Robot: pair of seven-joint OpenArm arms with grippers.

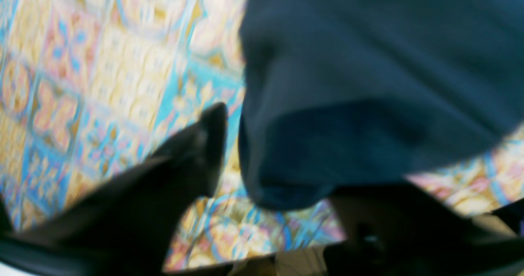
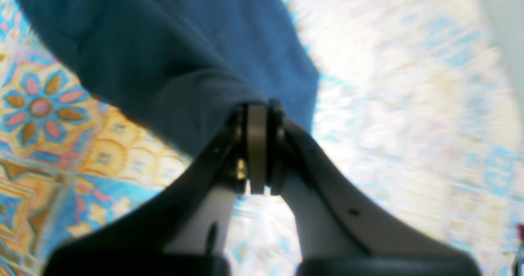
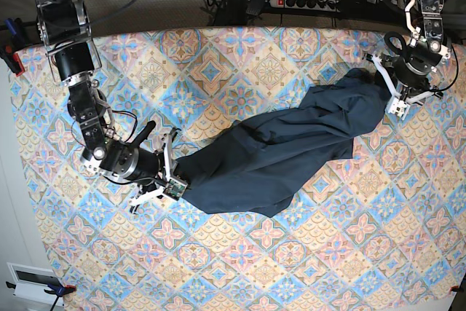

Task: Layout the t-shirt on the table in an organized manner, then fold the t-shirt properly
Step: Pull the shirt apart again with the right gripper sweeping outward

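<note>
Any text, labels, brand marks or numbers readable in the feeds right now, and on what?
None can be read.
t-shirt: plain navy, no print or tag showing.
table: tile pattern only, no lettering.
power strip beyond the table's far edge: any markings too small to read.
Both wrist views: too blurred for text.

Right gripper [image 2: 257, 145] jaws clamped, left gripper [image 1: 286, 153] jaws apart

No text, label, brand, number or sign can be read in any view: the desk [image 3: 240, 267] carries only its tile pattern, and the t-shirt [image 3: 277, 154] is plain dark cloth without print.
</note>
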